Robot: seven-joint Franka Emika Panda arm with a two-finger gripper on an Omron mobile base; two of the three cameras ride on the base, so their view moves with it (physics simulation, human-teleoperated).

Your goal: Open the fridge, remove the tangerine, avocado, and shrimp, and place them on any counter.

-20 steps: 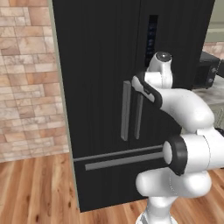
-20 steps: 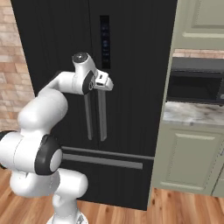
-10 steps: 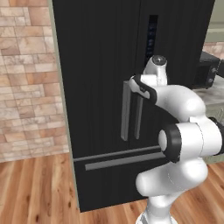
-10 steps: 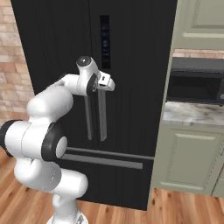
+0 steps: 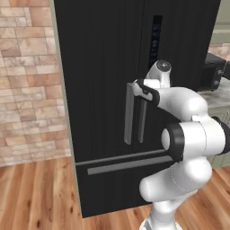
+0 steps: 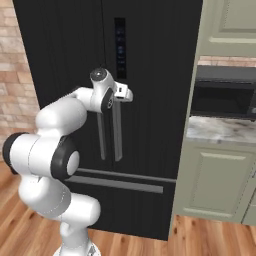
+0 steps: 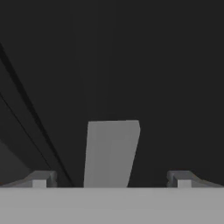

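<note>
So the fridge (image 5: 112,90) is shut, both doors closed, standing between the brick wall on the left and the counter (image 6: 220,131) with the microwave (image 6: 222,95) on the right, and the fruit and shrimp must be inside because I can't see any of them. What matters right now is the handles: two long grey bars running straight up and down, side by side at the middle seam. I've got the gripper (image 7: 111,179) right up at the top end of one handle (image 7: 111,153), and from the hand camera that bar rises dead centre between the two fingertips (image 7: 41,179), one tip on each side, well clear of it. Jaws are spread wide, nothing gripped yet. From the base cameras the hand sits at the top of the pair, seemingly on the right-hand bar (image 6: 117,130), though I can't swear which one it is. My read: the bar's long axis crosses the gap between the jaws, so a squeeze should catch it, then pull toward me to swing that door.
</note>
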